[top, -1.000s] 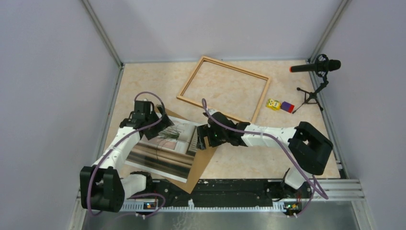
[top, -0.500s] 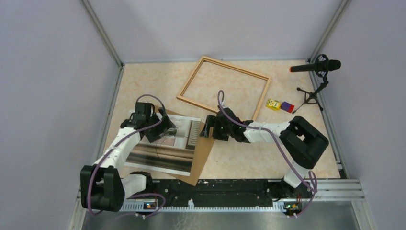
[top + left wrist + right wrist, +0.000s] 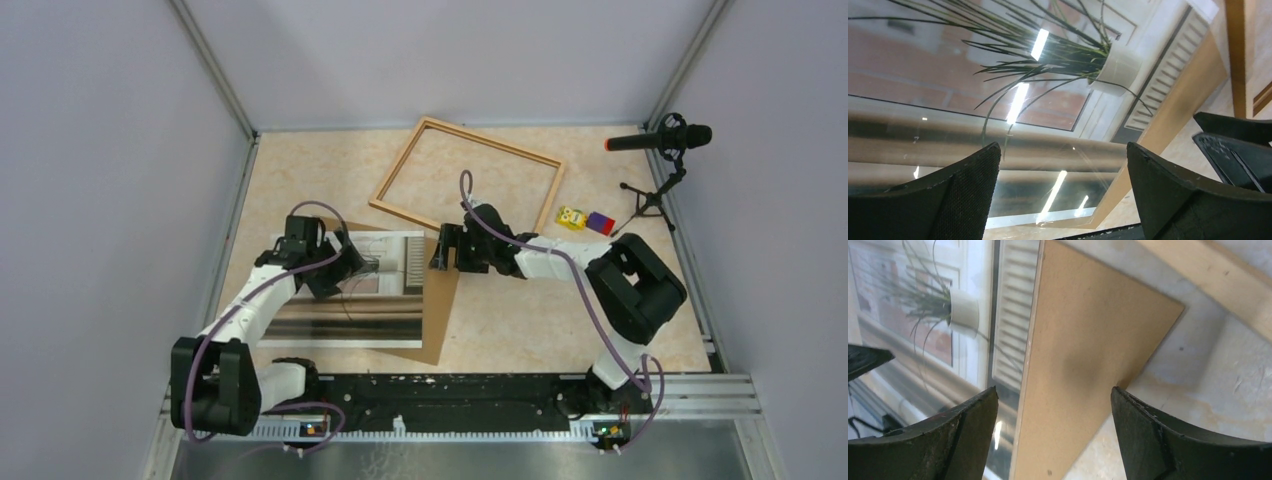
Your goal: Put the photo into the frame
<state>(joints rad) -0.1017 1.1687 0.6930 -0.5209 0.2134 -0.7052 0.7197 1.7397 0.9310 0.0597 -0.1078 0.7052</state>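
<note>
The photo (image 3: 340, 322) covers most of the backing board (image 3: 441, 318).

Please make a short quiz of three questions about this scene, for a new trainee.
1. True or false: the photo already lies inside the frame.
2. What lies directly under the photo? A) the brown board B) the frame C) a cloth
3. Fill in: the left gripper and the right gripper both stand ____.
Key: 1 false; 2 A; 3 open.
</note>
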